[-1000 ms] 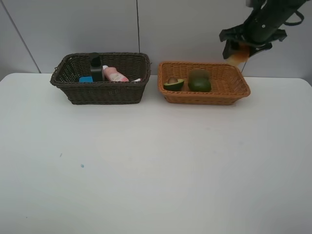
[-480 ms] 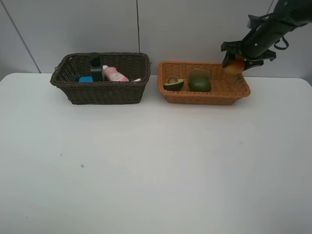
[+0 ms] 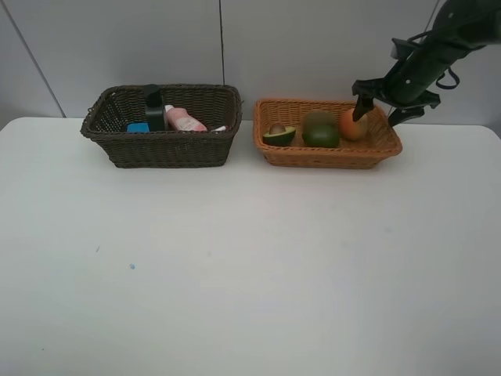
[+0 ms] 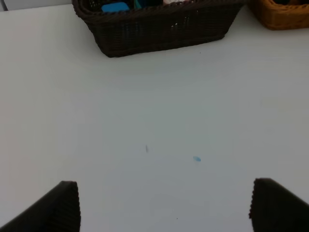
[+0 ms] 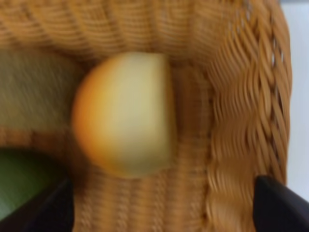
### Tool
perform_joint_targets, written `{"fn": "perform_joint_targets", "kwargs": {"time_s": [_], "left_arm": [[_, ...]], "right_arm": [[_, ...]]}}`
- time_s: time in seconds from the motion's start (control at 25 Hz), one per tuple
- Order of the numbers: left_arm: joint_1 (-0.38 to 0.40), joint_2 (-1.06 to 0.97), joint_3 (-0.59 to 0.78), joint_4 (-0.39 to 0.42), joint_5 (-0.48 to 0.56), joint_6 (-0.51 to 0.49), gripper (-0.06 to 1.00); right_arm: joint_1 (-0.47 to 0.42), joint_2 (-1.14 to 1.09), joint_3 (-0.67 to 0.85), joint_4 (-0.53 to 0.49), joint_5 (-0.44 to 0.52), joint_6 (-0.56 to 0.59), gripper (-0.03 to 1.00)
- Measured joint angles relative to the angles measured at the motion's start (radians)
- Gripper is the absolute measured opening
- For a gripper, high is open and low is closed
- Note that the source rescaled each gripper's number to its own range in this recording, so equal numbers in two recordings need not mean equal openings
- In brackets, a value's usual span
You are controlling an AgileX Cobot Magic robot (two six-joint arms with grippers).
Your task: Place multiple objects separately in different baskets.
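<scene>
The orange-red round fruit (image 3: 352, 124) lies in the right end of the light orange basket (image 3: 329, 159), next to the green lime (image 3: 319, 131), with the halved avocado (image 3: 279, 135) at the left end. My right gripper (image 3: 376, 111) hovers open just over the fruit, which shows free between the fingertips in the right wrist view (image 5: 123, 113). The dark brown basket (image 3: 160, 149) holds the dark green pump bottle (image 3: 154, 108), the pink bottle (image 3: 186, 120), a marker tip (image 3: 219, 128) and a blue-faced item (image 3: 138, 127). My left gripper (image 4: 164, 208) is open and empty over bare table. I cannot make out the kiwi.
The white table (image 3: 250, 266) carries both baskets side by side at its far edge, close to the grey wall. A small blue speck (image 4: 196, 158) marks the tabletop. The left wrist view shows the dark basket's front wall (image 4: 159, 29) and a corner of the light basket (image 4: 282, 14).
My right gripper came down to the light basket's right end and opened. The orange-red fruit left its grip and now lies in the basket.
</scene>
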Motion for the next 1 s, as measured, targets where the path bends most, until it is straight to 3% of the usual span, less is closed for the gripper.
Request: {"fn": "perform_joint_targets", "kwargs": {"time_s": [0.16, 0.36, 0.64, 1.0], "left_arm": [[0.000, 0.000, 0.000, 0.000, 0.000, 0.000, 0.87], [0.000, 0.000, 0.000, 0.000, 0.000, 0.000, 0.87], [0.000, 0.000, 0.000, 0.000, 0.000, 0.000, 0.87], [0.000, 0.000, 0.000, 0.000, -0.001, 0.000, 0.87]], "right_arm": [[0.000, -0.081, 0.000, -0.063, 0.125, 0.006, 0.82], [-0.010, -0.230, 0.047, -0.065, 0.326, 0.026, 0.82], [-0.011, -0.674, 0.402, -0.121, 0.357, 0.069, 0.82], [-0.011, -1.438, 0.807, -0.167, 0.367, 0.114, 0.82]]}}
